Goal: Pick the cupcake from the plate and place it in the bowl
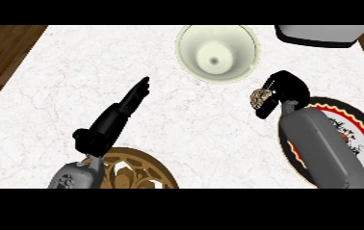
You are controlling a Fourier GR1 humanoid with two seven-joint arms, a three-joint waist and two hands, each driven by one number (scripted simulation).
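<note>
Nearest me on the left, a brown patterned dish (pixel 146 169) is lying half hidden under my left forearm and cut off by the lower edge. My left hand (pixel 117 113) is stretching out from it over the white marble counter (pixel 78 70), fingers straight and together, pointing far and slightly right, holding nothing.

On the right, my grey right forearm is covering much of the plate (pixel 341 111), but its dark and red rim is showing on both sides of the arm, and part of its white middle with a black drawing on the right. Just beyond the plate's far left edge, my right hand (pixel 284 87) is curling round the cupcake (pixel 260 97); only a small brownish, speckled part of it is peeking out at the hand's left side, and I cannot make out more of it. The cupcake is sitting in my grasp between the plate and the bowl.

Farther off, the pale bowl (pixel 245 44) is standing near the far edge, its far rim cut off. At the far right corner a grey object (pixel 316 34) is only partly showing.
</note>
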